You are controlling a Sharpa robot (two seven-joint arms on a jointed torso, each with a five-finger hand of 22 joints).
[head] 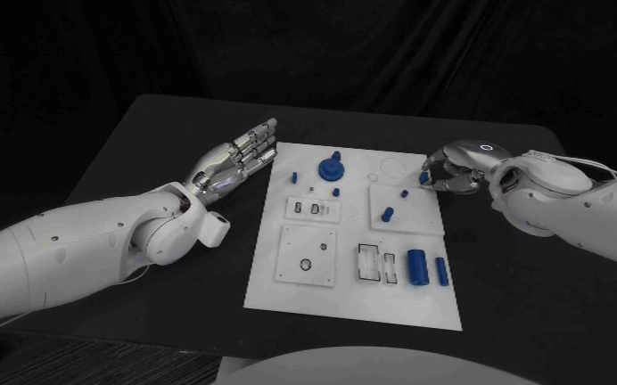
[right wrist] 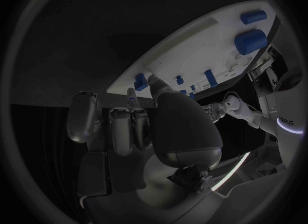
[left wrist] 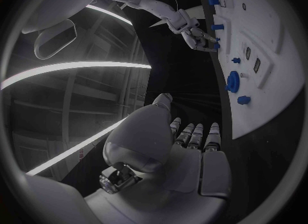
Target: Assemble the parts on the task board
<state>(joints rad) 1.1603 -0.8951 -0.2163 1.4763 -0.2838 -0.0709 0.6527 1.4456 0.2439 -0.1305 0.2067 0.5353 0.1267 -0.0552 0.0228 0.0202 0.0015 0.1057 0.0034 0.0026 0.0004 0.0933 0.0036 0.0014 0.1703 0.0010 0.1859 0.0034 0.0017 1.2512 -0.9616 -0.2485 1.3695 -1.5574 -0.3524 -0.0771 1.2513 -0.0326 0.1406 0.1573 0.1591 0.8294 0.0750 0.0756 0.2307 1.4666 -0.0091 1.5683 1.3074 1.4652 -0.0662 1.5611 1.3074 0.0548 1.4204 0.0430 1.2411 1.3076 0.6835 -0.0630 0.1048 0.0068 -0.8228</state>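
now right hand (head: pixel 444 174) pinching small blue part (head: pixel 424 176), left hand (head: pixel 244 155) open beside task board (head: pixel 354 300)

Task board (head: pixel 354 296) mid-table (head: pixel 154 135), parts (head: pixel 418 266) on it, between hands.

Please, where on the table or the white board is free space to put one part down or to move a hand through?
Free: the black table left of the task board, behind the left hand; the table strip right of the board, below the right hand; the board's bare near edge. Crowded: the board's middle and far part, around the blue gear and the cylinders.
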